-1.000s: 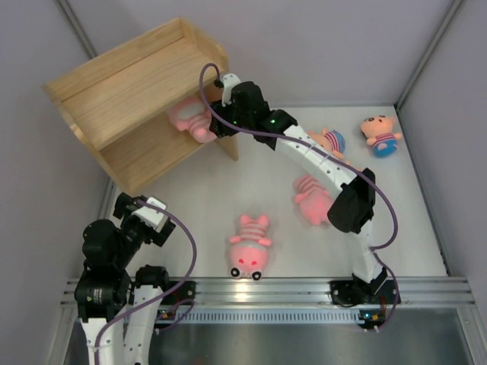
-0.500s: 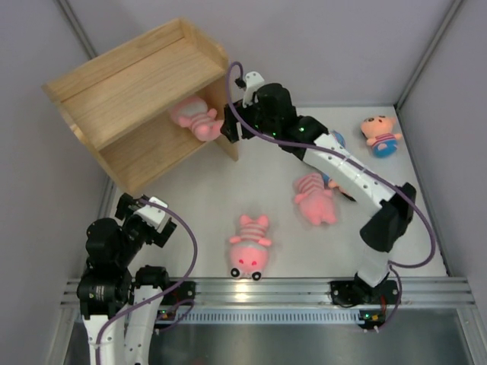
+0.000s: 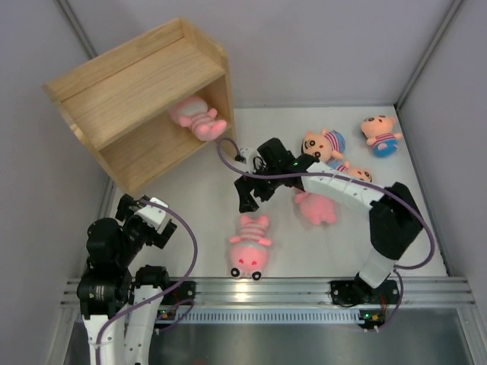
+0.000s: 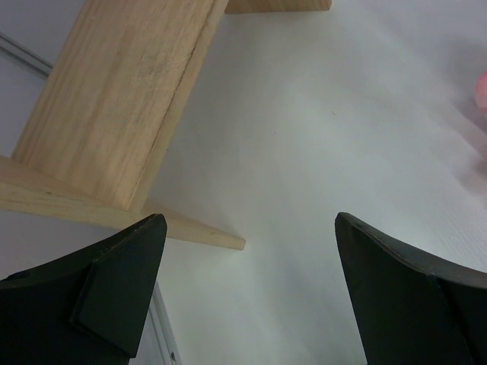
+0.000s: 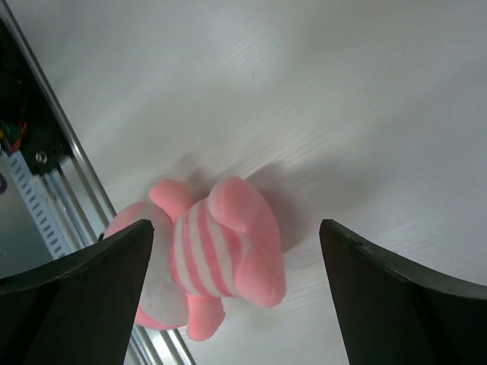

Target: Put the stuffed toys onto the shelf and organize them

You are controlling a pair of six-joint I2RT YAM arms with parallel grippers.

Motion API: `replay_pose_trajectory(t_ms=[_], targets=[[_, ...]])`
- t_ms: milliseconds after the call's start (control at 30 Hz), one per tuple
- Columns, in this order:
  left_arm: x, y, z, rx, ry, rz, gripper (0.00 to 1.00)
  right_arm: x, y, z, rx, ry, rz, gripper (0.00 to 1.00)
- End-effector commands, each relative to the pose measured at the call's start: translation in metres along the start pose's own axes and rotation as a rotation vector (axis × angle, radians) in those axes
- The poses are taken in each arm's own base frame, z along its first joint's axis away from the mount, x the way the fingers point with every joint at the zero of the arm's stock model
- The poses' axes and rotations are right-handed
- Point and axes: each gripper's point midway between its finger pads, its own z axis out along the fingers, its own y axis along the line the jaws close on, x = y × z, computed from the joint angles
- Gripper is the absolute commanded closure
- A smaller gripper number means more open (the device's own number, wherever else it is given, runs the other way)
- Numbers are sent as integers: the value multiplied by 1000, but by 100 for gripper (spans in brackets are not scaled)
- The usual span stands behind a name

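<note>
Top external: right gripper point(image 3: 253, 196) spread, empty, held over pink striped toy point(image 3: 249, 245) on desk point(image 3: 190, 190). Second pink toy point(image 3: 196, 118) seen in shelf point(image 3: 129, 84) lower tier. Left gripper point(image 4: 243, 293) spread, empty.

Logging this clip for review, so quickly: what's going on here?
The right gripper, open and empty, hovers over a pink striped toy lying on the table. Another pink toy already sits on the lower tier of the shelf. The dolls lie at far right. The left gripper is open, near its base.
</note>
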Motion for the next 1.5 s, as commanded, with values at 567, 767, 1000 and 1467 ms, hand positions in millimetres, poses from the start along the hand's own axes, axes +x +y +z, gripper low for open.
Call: replay_pose_trajectory(t_ms=[567, 767, 1000, 1467], targets=[[3, -17, -2, 106, 46, -40, 1, 78, 29, 49, -214, 224, 121, 100], [-5, 13, -9, -31, 95, -81, 2, -23, 54, -1, -161, -129, 375, 100], [-55, 55, -50, -228, 4, -74, 1, -123, 58, -94, -8, -745, 764, 100], [-70, 61, -62, -250, -40, -32, 1, -211, 97, -60, 110, -1156, 1123, 100]])
